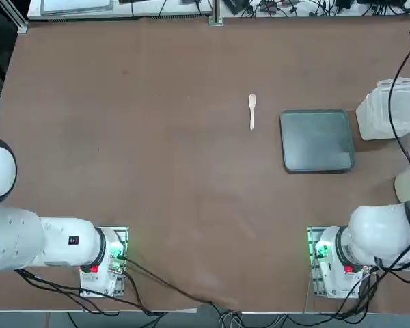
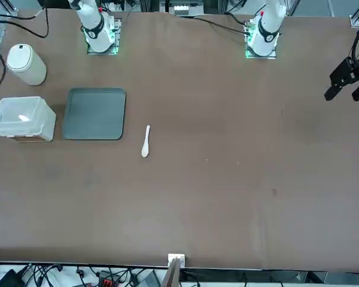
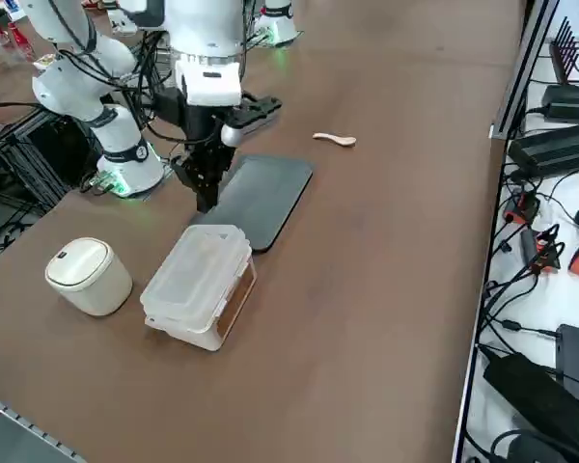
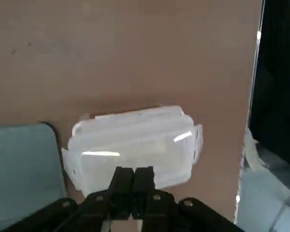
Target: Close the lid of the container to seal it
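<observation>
The container [image 3: 201,285] is a small translucent white box standing near the table's right edge, also seen in the top view [image 1: 388,109] and the front view [image 2: 23,118]. Its lid [image 3: 195,268] lies flat over the box; side flaps stick out in the right wrist view [image 4: 133,145]. I cannot tell whether it is latched. My right gripper [image 3: 206,201] hangs well above the table between the container's end and the grey tray, fingers pointing down. It is shut with nothing in it and does not touch the box. In the right wrist view the gripper [image 4: 134,174] shows pressed-together fingertips in front of the box.
A dark grey square tray [image 1: 317,140] lies beside the container, toward the table's middle. A small white spoon [image 1: 252,109] lies beyond the tray. A round white object [image 3: 89,276] stands on the container's robot side. The table's right edge is close by.
</observation>
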